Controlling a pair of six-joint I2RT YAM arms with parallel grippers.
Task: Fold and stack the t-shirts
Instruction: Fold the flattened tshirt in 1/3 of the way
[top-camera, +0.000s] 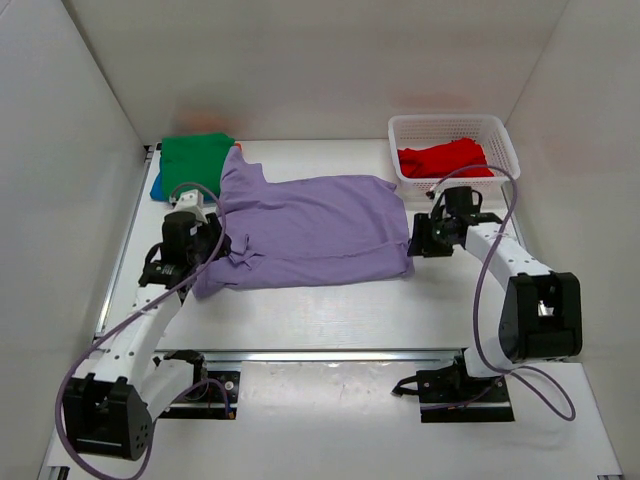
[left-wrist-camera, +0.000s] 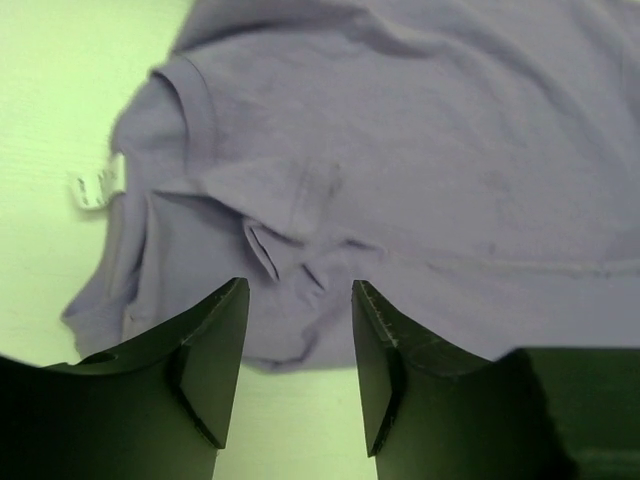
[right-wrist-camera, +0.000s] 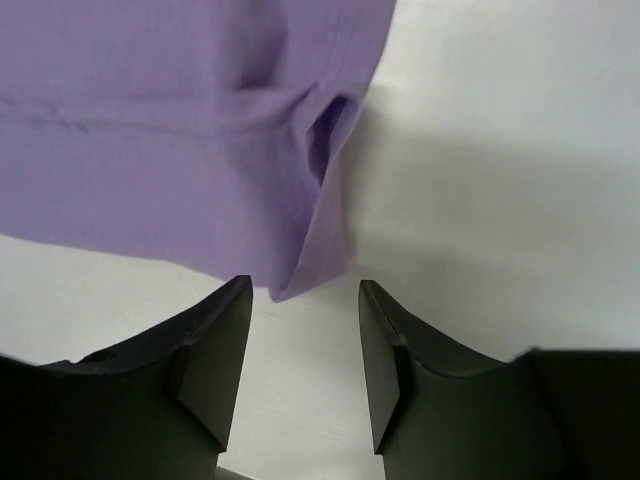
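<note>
The lavender t-shirt (top-camera: 305, 228) lies spread on the table's middle, its bunched collar end at the left. My left gripper (top-camera: 214, 243) is open and empty at that left edge; in the left wrist view the shirt's edge (left-wrist-camera: 300, 340) reaches between my fingertips (left-wrist-camera: 232, 310). My right gripper (top-camera: 414, 240) is open and empty at the shirt's right edge; the right wrist view shows the shirt's corner (right-wrist-camera: 310, 265) just ahead of my fingers (right-wrist-camera: 232, 305). A folded green t-shirt (top-camera: 196, 158) lies on a blue one (top-camera: 157, 186) at the back left. A red t-shirt (top-camera: 445, 160) sits in the basket.
The white mesh basket (top-camera: 508, 152) stands at the back right, just behind my right arm. White walls close in the table on the left, right and back. A white label (left-wrist-camera: 95, 185) pokes out of the lavender shirt's collar.
</note>
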